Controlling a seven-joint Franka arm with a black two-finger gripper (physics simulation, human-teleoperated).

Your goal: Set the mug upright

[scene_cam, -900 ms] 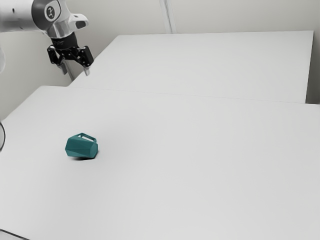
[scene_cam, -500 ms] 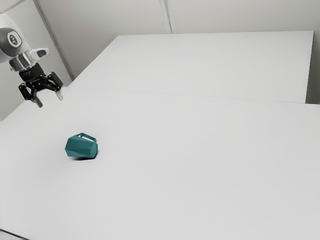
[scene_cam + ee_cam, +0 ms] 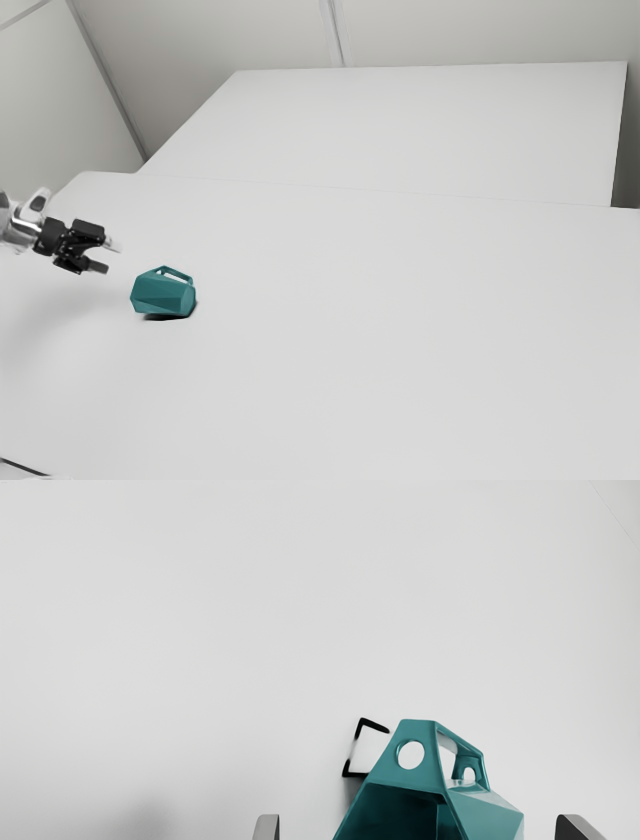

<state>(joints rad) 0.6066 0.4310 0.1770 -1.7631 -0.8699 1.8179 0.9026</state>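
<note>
I see the teal faceted mug [image 3: 163,294] lying on its side on the white table [image 3: 400,350]. My gripper [image 3: 111,257] is near the mug's mouth, fingers spread wide apart.

Exterior view: arm [image 3: 18,226] lower than in both earlier frames, having first shifted toward the view's left. Fingers [image 3: 97,267], previously angled downward, now point mostly toward the exterior view's right, much nearer the mug [image 3: 163,294]. Soft shadow [image 3: 40,325] now on the surface [image 3: 380,340] below the arm.
</note>
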